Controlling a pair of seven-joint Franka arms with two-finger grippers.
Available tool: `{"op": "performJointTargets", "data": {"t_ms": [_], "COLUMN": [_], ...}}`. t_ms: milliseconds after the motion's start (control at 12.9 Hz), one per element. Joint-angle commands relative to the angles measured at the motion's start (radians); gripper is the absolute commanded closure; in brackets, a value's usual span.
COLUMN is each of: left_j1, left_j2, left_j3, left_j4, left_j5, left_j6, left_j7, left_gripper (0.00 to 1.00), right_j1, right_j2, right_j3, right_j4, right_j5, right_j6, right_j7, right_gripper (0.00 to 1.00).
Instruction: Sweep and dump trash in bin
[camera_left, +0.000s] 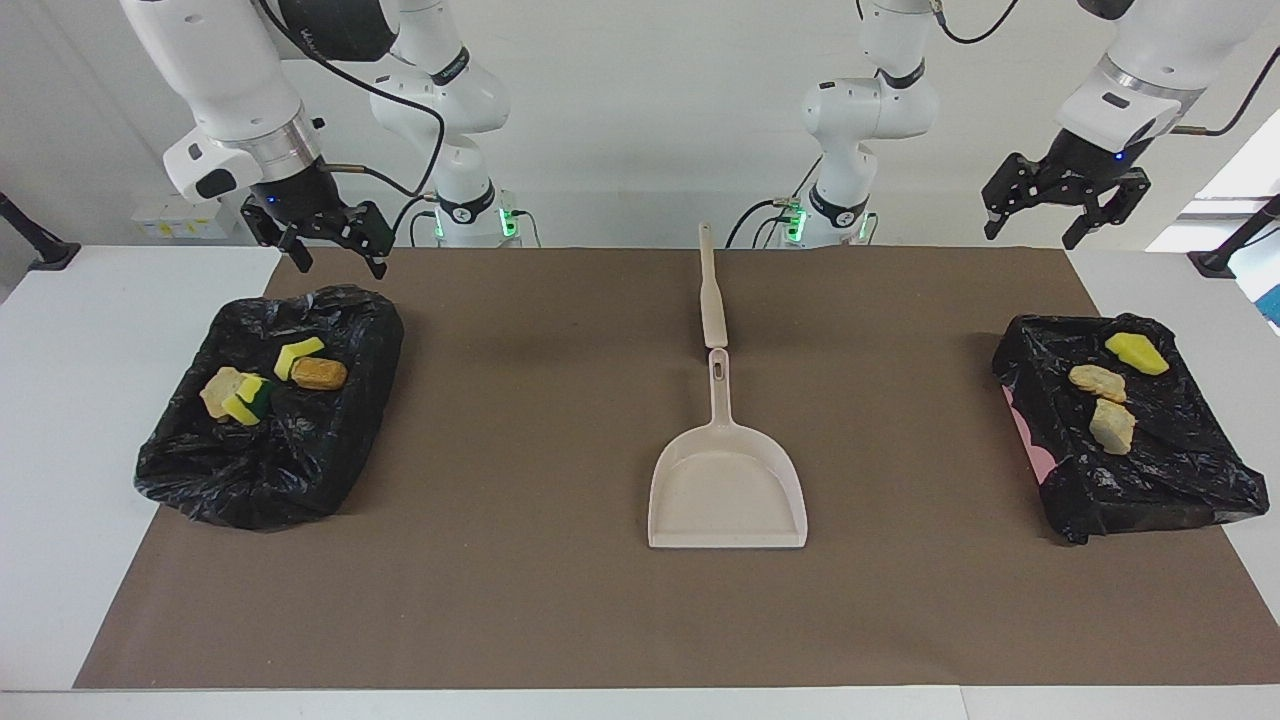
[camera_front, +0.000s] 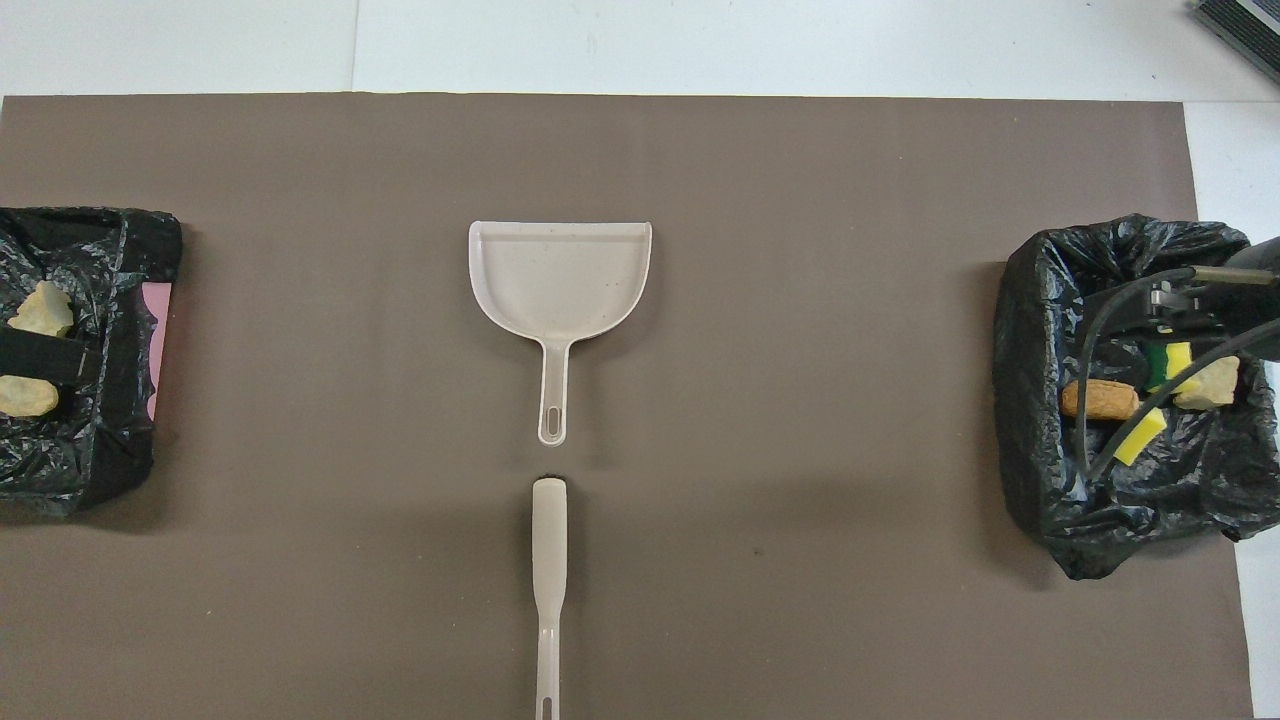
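Task judged complete: trash (camera_left: 250, 392) is seen in 2 black-lined bins (camera_left: 345, 440), 4 lumps at the right arm's end, 3 at the left's. Dustpan (camera_left: 727, 490) and brush (camera_left: 712, 300) lie mid-counter. Right gripper (camera_left: 327, 245) and left gripper (camera_left: 1060, 212) are raised, fingers spread, nothing held. Only retreat remains.

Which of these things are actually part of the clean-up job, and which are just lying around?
Part of the job:
- trash lumps, all lying in the bins
- two bins lined with black bags, one at each end of the table
- dustpan
- brush, nearer the robots than the dustpan
- left gripper and right gripper, raised, fingers open, empty

Just there:
- brown mat
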Motion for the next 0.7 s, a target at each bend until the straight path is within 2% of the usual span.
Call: {"op": "performJointTargets", "data": {"t_ms": [0,619], "left_j1": [0.008,0.008], "left_j2": [-0.018,-0.053], "left_j3": [-0.016,-0.016], "left_j4": [-0.014,-0.065], "left_j5": [0.017,0.028], "left_j6": [-0.015,-0.021], "left_j7": [-0.006,-0.028], "left_gripper": [0.0,0.0], "right_j1": [0.0,-0.001], "right_j2": [-0.009,-0.011], "right_j3": [-0.005,-0.011], "right_j4": [0.0,-0.002], "right_j5": [0.014,0.011], "right_j6": [-0.011,-0.011], "right_j7": [0.001,0.004], "right_gripper": [0.0,0.0]}}
